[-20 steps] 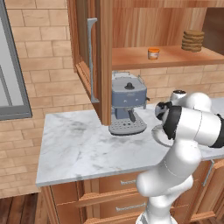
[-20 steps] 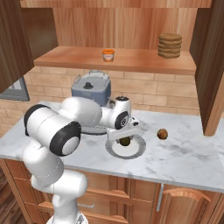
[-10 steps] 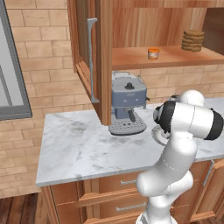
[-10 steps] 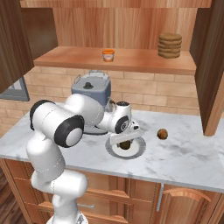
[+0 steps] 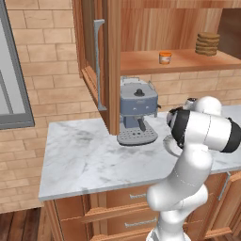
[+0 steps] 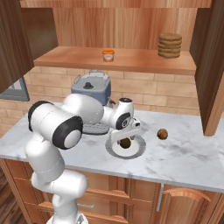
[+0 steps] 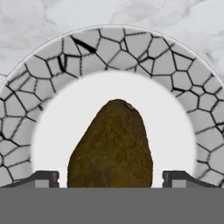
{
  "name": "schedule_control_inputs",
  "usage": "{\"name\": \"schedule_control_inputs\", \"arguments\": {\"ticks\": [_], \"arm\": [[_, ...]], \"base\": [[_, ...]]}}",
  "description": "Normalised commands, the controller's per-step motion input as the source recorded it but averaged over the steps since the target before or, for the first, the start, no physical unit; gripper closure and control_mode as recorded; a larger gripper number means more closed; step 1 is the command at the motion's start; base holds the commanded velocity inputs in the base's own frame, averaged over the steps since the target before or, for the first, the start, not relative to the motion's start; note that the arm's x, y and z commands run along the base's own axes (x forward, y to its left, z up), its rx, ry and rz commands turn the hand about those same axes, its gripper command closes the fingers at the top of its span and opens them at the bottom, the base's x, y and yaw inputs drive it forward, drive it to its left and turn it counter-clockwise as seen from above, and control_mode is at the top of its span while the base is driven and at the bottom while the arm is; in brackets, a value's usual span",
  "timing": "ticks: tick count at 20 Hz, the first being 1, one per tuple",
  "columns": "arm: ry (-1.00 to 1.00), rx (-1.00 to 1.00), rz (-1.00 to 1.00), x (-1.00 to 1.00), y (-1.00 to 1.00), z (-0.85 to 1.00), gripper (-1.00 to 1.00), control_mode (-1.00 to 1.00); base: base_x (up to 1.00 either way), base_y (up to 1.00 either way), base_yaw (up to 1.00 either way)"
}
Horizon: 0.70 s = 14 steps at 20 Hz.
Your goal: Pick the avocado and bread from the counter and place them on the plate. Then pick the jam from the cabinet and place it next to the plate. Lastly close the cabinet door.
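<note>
The dark brown avocado (image 7: 111,144) lies on the white middle of the plate (image 7: 131,43), which has a grey crackle rim. My gripper (image 7: 110,177) straddles it, open, with a small gap between each fingertip and the fruit. From the right base, the gripper (image 6: 126,139) points down over the avocado (image 6: 126,142) on the plate (image 6: 131,153). The bread (image 6: 162,134), a small brown round, sits on the marble counter to the plate's right. The jam (image 6: 108,55), an orange-lidded jar, stands on the open cabinet's shelf; it is also in the left base view, jam (image 5: 164,57).
A grey coffee machine (image 6: 90,87) stands just behind and left of the plate. A stack of brown discs (image 6: 169,45) sits on the shelf's right. The cabinet door (image 5: 94,61) hangs open at the left, and another door (image 6: 214,65) at the right.
The jaws have spread apart, and the avocado now rests free on the plate. The arm's elbow has swung a little to the right, seen from the right base.
</note>
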Motion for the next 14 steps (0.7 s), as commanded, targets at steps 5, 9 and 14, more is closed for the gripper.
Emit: {"name": "schedule_control_inputs", "arguments": {"ticks": [5,9,14], "arm": [[-0.01,0.00,0.00,0.00,0.00,0.56,-1.00,-1.00],[0.00,0.00,0.00,0.19,-0.27,0.49,-1.00,-1.00],[0.00,0.00,-0.01,0.35,-0.59,0.05,-1.00,-1.00]], "base": [[0.00,0.00,0.00],[0.00,0.00,0.00],[0.00,0.00,0.00]]}}
